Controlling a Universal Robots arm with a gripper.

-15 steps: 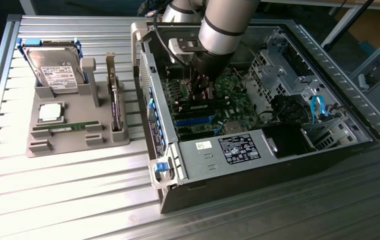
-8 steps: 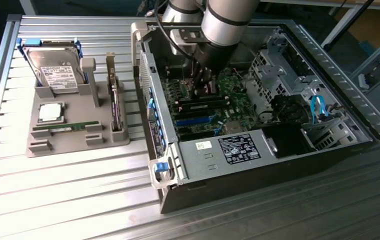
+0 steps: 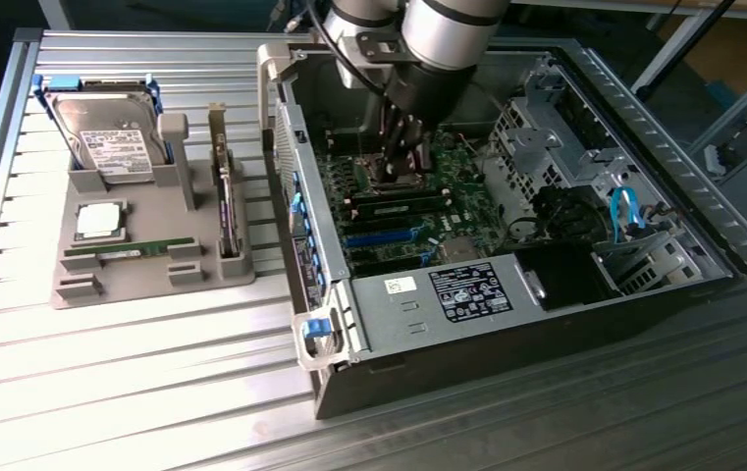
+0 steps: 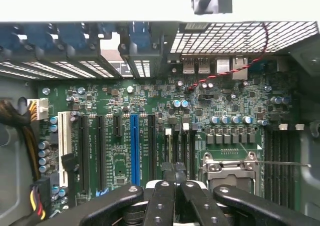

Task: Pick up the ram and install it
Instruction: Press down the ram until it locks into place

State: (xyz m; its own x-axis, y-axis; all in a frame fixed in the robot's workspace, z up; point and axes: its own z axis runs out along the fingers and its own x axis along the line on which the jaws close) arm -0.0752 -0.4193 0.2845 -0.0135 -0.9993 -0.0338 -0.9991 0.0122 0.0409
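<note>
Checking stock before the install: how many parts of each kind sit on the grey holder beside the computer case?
Hard drive: 1
Processor chip: 1
RAM stick: 1
Expansion card: 1
Total: 4

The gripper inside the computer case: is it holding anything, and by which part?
Nothing, as far as can be seen. The gripper has its jaws shut against each other above the motherboard, with no part between them.
</note>
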